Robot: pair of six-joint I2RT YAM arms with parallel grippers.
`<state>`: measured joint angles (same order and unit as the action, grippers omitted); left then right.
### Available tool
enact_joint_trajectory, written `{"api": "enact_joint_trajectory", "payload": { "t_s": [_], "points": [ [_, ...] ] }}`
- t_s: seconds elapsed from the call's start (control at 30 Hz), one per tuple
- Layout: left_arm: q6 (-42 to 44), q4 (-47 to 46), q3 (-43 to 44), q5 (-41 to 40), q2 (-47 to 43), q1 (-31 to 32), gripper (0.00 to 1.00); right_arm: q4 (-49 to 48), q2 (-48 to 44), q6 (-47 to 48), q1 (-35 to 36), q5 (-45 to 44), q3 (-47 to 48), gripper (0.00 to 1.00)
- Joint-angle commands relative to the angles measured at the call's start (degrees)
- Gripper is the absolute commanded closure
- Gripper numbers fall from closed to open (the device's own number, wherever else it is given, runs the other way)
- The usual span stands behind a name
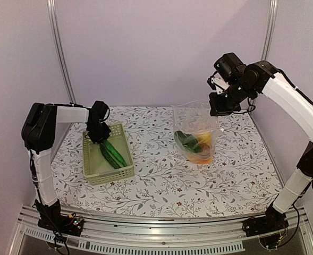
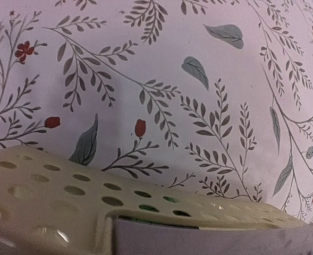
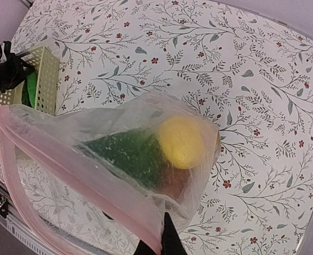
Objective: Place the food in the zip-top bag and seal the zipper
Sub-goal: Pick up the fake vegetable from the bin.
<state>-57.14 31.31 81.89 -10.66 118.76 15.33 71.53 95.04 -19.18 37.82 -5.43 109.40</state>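
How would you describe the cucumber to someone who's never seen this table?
On the floral tablecloth, find the pale green slotted plastic basket on the left side. The long, slim dark green toy cucumber lies diagonally inside it. The rounder food pieces sit apart in the clear crinkly plastic bag on the right.

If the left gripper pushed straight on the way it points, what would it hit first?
Probably the cucumber in the green basket, right under the left gripper; depth is unclear, so it may already touch.
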Motion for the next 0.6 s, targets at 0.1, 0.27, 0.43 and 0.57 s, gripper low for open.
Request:
{"api": "enact_joint_trajectory", "payload": {
  "t_s": [0.1, 0.27, 0.43, 0.57],
  "points": [
    [1.2, -2.2, -2.2, 0.2, -5.6, 0.1, 0.83, 0.2, -0.8, 0.5, 0.2, 0.3, 0.1, 1.00],
    [2.2, -5.0, -5.3, 0.6, -13.4, 1.3, 0.85, 0.5, -0.8, 0.8, 0.1, 0.2, 0.7, 1.00],
    [5.7, -11.0, -9.0, 1.7, -23.6, 3.3, 0.91, 1.1, -0.1, 0.7, 0.1, 0.9, 1.9, 1.00],
    [9.4, -15.1, -9.4, 2.8, -31.8, 6.2, 0.94, 2.1, 0.3, 0.4, 0.2, 1.8, 3.4, 1.00]
  ]
}}
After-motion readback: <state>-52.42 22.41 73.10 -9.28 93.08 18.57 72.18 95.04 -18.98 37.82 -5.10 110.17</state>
